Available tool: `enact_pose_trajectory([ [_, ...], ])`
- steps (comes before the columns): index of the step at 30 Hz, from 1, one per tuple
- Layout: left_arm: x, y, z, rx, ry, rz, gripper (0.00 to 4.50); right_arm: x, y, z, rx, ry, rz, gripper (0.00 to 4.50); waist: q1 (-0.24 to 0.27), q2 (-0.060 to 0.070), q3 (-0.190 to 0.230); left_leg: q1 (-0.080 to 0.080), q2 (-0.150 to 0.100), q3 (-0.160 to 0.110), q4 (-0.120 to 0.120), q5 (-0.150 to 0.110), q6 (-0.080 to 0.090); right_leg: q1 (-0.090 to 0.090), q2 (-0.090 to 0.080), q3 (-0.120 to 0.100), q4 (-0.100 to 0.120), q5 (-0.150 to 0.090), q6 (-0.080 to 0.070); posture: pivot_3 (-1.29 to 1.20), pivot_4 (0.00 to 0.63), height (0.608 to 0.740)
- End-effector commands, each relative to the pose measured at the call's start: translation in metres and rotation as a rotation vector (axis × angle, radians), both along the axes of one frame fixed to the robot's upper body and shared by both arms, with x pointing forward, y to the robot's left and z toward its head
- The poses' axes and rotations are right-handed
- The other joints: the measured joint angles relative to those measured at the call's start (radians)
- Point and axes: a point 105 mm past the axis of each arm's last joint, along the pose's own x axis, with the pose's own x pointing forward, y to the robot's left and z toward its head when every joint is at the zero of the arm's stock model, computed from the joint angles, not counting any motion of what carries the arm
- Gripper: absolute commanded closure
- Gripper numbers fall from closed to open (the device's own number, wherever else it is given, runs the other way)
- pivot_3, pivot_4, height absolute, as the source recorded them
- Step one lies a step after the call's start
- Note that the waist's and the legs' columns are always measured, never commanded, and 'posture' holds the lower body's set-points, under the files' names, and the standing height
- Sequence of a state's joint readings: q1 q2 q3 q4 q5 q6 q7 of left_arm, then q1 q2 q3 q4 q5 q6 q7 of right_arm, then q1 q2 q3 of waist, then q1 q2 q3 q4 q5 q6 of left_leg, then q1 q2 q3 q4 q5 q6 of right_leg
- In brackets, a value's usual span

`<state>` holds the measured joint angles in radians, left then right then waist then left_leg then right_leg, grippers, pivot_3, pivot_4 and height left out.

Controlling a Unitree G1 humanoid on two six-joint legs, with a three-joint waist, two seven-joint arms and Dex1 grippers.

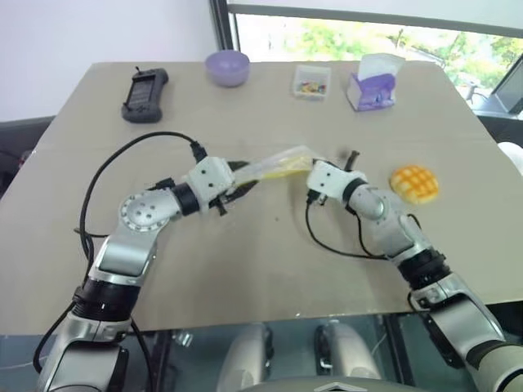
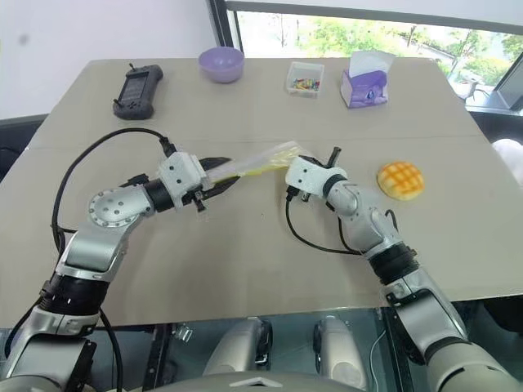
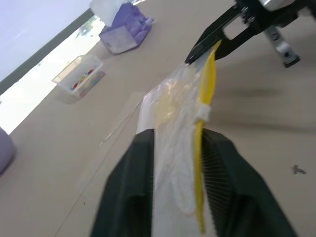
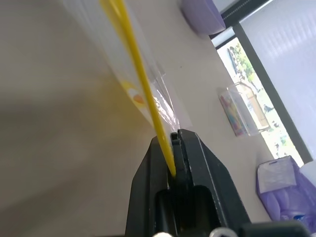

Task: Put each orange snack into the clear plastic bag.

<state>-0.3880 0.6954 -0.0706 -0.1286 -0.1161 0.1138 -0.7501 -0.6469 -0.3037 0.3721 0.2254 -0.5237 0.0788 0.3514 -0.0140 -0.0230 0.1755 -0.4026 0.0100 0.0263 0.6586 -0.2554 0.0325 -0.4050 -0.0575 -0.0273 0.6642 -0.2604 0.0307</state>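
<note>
Bag (image 1: 278, 166) pinched by right gripper (image 4: 173, 163); bun (image 1: 413, 183) on table (image 1: 245, 261).

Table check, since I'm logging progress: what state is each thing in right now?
Clear bag: off the table, stretched between both grippers, nothing inside.
Orange bun: on the table, outside the bag.
Right gripper: shut on the bag's yellow strip.
Left gripper: fingers either side of the bag, apart.
Small clear box: upright, colourful bits inside.
Purple bowl: upright.
</note>
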Motion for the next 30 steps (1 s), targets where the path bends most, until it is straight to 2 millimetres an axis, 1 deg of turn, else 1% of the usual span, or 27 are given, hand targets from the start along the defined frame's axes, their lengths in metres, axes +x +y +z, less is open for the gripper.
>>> enact_pose_trajectory([
  [1,-0.005,-0.001,0.018,0.059,-0.043,0.101,1.52,-0.003,0.001,0.025,0.049,-0.045,-0.017,4.50,0.000,0.000,0.000,-0.001,0.000,-0.001,0.001,0.000,0.000,0.000,0.000,0.000,0.000,0.000,0.000,0.00,0.150,0.740],
  [4,-0.017,-0.010,0.018,0.037,0.034,0.135,1.52,-0.003,0.000,0.028,0.049,-0.051,-0.055,4.50,0.001,0.000,0.000,-0.004,0.001,-0.002,0.005,-0.001,0.001,-0.001,0.001,-0.001,0.000,0.000,0.000,0.00,0.150,0.740],
  [6,-0.025,-0.015,0.019,0.016,0.088,0.157,1.52,-0.004,0.000,0.029,0.055,-0.046,-0.070,4.50,0.001,0.000,0.000,-0.009,0.001,-0.003,0.009,-0.001,0.002,-0.004,0.001,-0.002,0.001,0.000,0.000,0.00,0.150,0.740],
  [7,-0.029,-0.017,0.019,0.008,0.124,0.168,1.52,-0.004,0.000,0.029,0.057,-0.044,-0.074,4.50,0.001,0.000,0.000,-0.013,0.001,-0.003,0.012,-0.001,0.002,-0.007,0.001,-0.002,0.004,0.000,0.000,0.00,0.150,0.740],
  [9,-0.034,-0.018,0.019,0.014,0.175,0.189,1.52,-0.006,0.002,0.028,0.061,-0.035,-0.073,4.50,0.001,0.000,0.000,-0.013,0.001,-0.003,0.013,-0.002,0.003,-0.007,0.001,-0.002,0.005,0.000,0.000,0.00,0.150,0.740],
  [12,-0.034,-0.012,0.018,0.034,0.218,0.250,1.52,-0.008,0.004,0.025,0.055,-0.028,-0.066,4.50,0.001,0.000,0.000,-0.011,0.001,-0.004,0.014,-0.002,0.002,-0.007,0.001,-0.003,0.008,0.000,0.000,0.00,0.150,0.740],
  [15,-0.036,-0.015,0.019,0.051,0.227,0.245,1.52,-0.008,0.004,0.024,0.054,-0.024,-0.069,4.50,0.001,0.000,0.000,-0.010,0.000,-0.004,0.015,-0.001,0.002,-0.007,0.001,-0.002,0.012,0.000,0.000,0.00,0.150,0.740],
  [19,-0.035,-0.010,0.018,0.061,0.232,0.281,1.52,-0.009,0.005,0.023,0.053,-0.022,-0.061,4.50,0.001,0.000,0.000,-0.010,0.000,-0.004,0.017,-0.001,0.002,-0.007,0.001,-0.002,0.014,0.000,0.000,0.00,0.150,0.740],
  [24,-0.033,-0.013,0.010,0.062,0.248,0.275,1.52,-0.010,0.006,0.024,0.052,-0.027,-0.055,4.50,0.002,0.000,0.000,-0.010,0.000,-0.004,0.017,-0.001,0.002,-0.007,0.001,-0.002,0.013,0.000,0.000,0.00,0.150,0.740],
  [25,-0.031,-0.014,0.009,0.063,0.248,0.270,2.03,-0.010,0.006,0.025,0.051,-0.030,-0.051,4.50,0.002,0.000,0.000,-0.011,0.000,-0.004,0.017,-0.001,0.002,-0.007,0.001,-0.002,0.013,0.000,0.000,0.00,0.150,0.740],
  [26,-0.030,-0.015,0.009,0.063,0.247,0.266,2.41,-0.010,0.006,0.025,0.051,-0.032,-0.049,4.50,0.002,0.000,0.000,-0.011,0.000,-0.004,0.017,-0.001,0.002,-0.007,0.001,-0.002,0.013,0.000,0.000,0.00,0.150,0.740],
  [27,-0.029,-0.016,0.008,0.065,0.243,0.264,2.94,-0.010,0.006,0.026,0.051,-0.033,-0.048,4.50,0.002,0.000,0.000,-0.011,0.000,-0.004,0.017,-0.001,0.002,-0.007,0.001,-0.002,0.013,0.000,0.000,0.00,0.150,0.740],
  [28,-0.027,-0.017,0.007,0.064,0.245,0.260,3.33,-0.011,0.006,0.026,0.052,-0.034,-0.046,4.50,0.002,0.000,0.000,-0.011,0.000,-0.004,0.018,-0.001,0.002,-0.007,0.001,-0.002,0.013,0.000,0.000,0.00,0.150,0.740],
  [29,-0.025,-0.017,0.005,0.074,0.241,0.259,3.98,-0.011,0.006,0.027,0.054,-0.036,-0.045,4.50,0.002,0.000,0.000,-0.011,0.000,-0.004,0.018,-0.001,0.002,-0.007,0.001,-0.002,0.013,0.000,0.000,0.00,0.150,0.740],
  [30,-0.023,-0.017,0.003,0.082,0.237,0.261,4.27,-0.011,0.007,0.028,0.057,-0.037,-0.043,4.50,0.002,0.000,0.000,-0.010,0.000,-0.004,0.018,-0.001,0.002,-0.007,0.001,-0.002,0.013,0.000,0.000,0.00,0.150,0.740],
])
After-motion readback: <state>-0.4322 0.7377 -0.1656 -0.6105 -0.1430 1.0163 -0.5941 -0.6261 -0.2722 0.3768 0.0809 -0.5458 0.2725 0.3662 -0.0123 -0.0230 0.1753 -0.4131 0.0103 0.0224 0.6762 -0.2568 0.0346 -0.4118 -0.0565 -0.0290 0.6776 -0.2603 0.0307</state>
